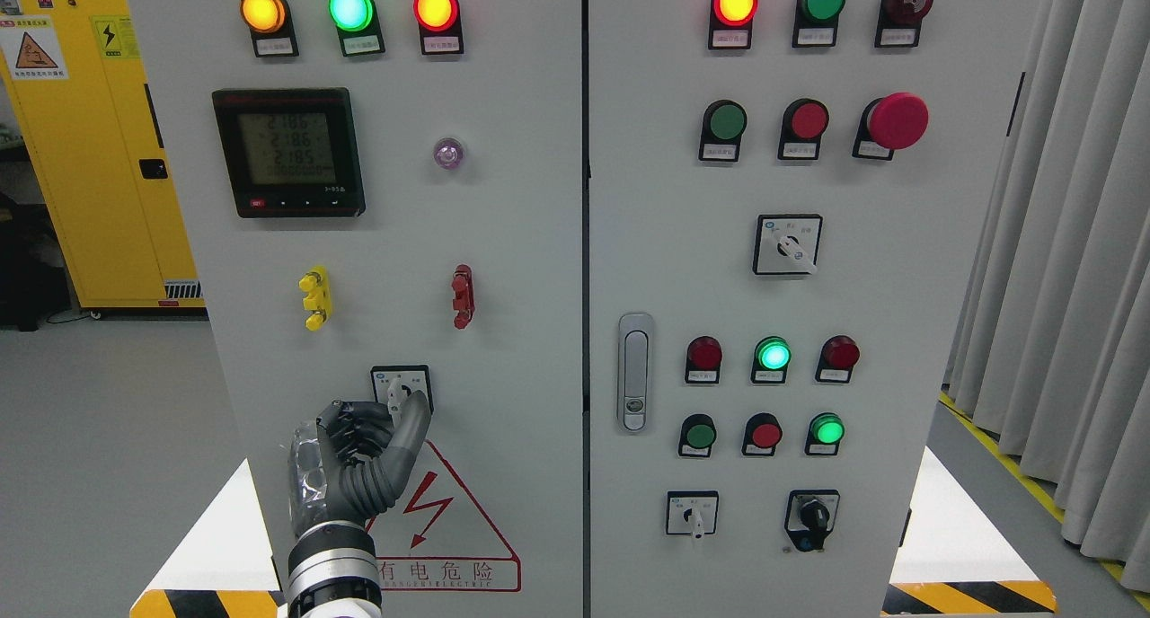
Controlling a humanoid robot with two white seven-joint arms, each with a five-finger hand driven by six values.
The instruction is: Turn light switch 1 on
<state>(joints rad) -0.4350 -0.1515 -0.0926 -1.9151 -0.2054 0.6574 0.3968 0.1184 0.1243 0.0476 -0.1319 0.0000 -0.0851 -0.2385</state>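
Left robot hand [359, 456] raised against grey cabinet [503, 331], fingers pinched together on white knob of light switch 1 [402, 389], mounted low on left door, just above red warning triangle [440, 528].

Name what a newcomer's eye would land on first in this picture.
The lit lamps across the top of the grey cabinet stand out first, amber, green and red. Next comes the big red mushroom button at upper right. Low on the left door, the left hand pinches the rotary switch.
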